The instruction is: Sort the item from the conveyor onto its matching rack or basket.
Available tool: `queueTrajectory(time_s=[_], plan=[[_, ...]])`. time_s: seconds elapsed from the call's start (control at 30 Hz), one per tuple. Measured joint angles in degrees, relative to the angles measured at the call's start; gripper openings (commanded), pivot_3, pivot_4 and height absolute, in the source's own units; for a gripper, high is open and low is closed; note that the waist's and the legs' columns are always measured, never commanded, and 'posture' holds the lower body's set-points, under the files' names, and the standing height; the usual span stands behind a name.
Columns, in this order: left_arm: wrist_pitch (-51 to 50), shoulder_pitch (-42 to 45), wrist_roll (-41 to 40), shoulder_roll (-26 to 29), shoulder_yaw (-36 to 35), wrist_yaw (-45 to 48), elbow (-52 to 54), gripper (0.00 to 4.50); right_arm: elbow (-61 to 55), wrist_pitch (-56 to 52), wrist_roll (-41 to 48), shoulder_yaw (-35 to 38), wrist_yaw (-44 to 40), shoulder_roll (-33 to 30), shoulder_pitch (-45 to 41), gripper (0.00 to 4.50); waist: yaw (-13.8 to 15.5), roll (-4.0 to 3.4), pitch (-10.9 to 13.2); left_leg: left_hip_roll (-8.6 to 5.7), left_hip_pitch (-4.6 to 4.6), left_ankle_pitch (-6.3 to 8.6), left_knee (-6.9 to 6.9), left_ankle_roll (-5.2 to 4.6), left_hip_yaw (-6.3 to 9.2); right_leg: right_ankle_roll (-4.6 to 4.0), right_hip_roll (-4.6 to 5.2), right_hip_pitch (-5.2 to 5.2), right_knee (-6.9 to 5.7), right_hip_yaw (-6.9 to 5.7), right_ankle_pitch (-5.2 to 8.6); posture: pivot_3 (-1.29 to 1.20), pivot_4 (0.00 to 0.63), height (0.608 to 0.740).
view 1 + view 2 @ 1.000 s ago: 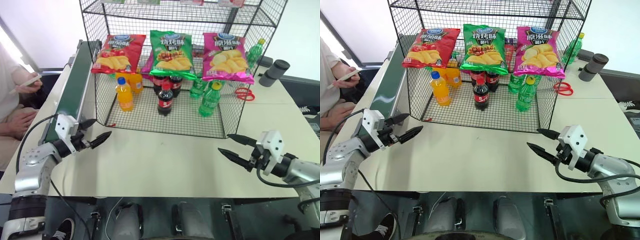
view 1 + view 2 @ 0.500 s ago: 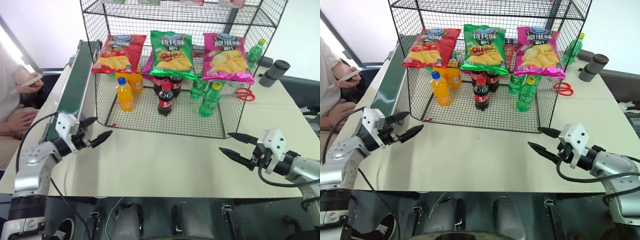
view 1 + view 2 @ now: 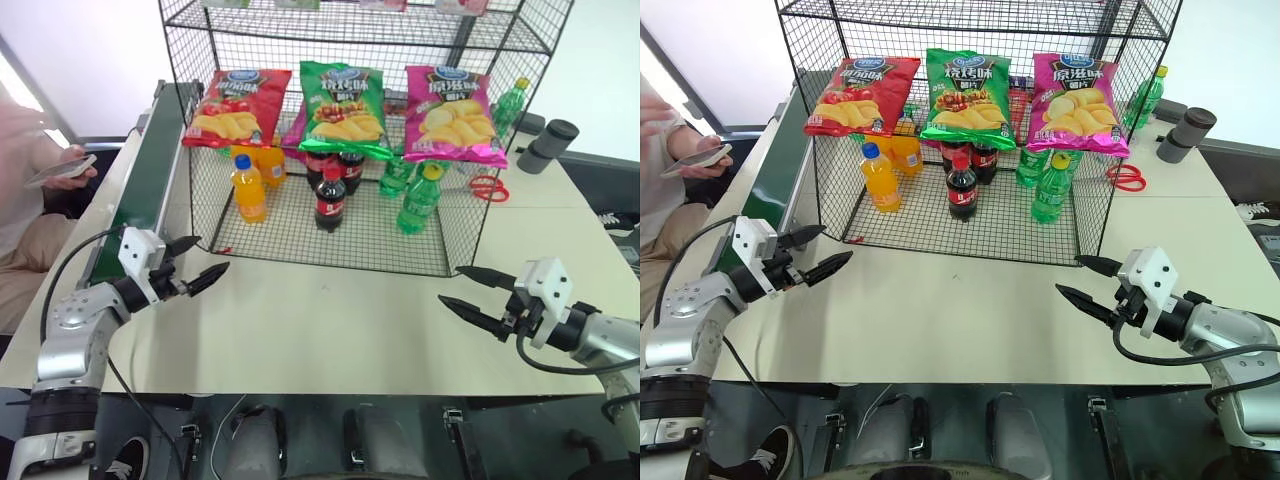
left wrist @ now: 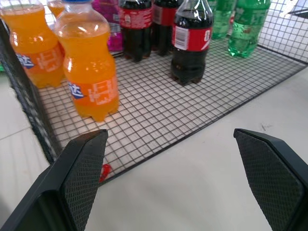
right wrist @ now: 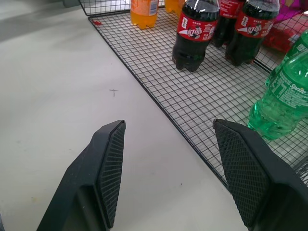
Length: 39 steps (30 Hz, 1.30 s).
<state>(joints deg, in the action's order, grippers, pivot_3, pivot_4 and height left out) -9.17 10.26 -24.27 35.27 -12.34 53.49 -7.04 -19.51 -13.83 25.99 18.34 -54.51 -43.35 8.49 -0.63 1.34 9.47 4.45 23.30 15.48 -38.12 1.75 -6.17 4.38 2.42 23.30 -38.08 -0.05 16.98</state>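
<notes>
We note a pale beige table (image 3: 330, 320) carrying everything, with the black wire-mesh rack (image 3: 340, 235) standing on its middle as our landmark. To the rack's left, the dark green conveyor (image 3: 150, 165) runs along the table's edge, just beside the rack's side wall. To the rack's right, red scissors (image 3: 487, 187) lie flat on the tabletop close to the mesh; farther right and back stands a dark grey cylinder (image 3: 549, 144), and a green bottle (image 3: 509, 104) stands behind the rack's right rear corner. A small red scrap (image 3: 219, 250) lies at the rack's front left corner. In front of the rack the tabletop is bare.
</notes>
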Motion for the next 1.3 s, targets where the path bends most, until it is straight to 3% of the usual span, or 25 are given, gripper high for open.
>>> queueTrajectory(time_s=[1.0,1.3], plan=[[1.39,4.53,0.14,2.28,0.15,3.34,-2.56,4.50,1.18,-0.44,-0.56,-0.10,0.13,-1.03,-5.34,3.01,0.06,0.00,0.00,-0.01,0.00,0.00,-0.03,0.00,-0.02,0.00,-0.01,-0.02,-0.01,-0.01,0.00,0.00,0.150,0.740],[0.55,2.85,-0.84,0.65,-0.02,1.56,-0.80,4.50,1.74,0.01,-1.61,-0.99,-1.48,-2.49,-4.98,3.01,-0.06,0.00,0.00,0.00,-0.02,-0.01,-0.03,0.01,-0.01,0.01,-0.03,-0.02,-0.04,0.00,0.00,0.00,0.150,0.740]])
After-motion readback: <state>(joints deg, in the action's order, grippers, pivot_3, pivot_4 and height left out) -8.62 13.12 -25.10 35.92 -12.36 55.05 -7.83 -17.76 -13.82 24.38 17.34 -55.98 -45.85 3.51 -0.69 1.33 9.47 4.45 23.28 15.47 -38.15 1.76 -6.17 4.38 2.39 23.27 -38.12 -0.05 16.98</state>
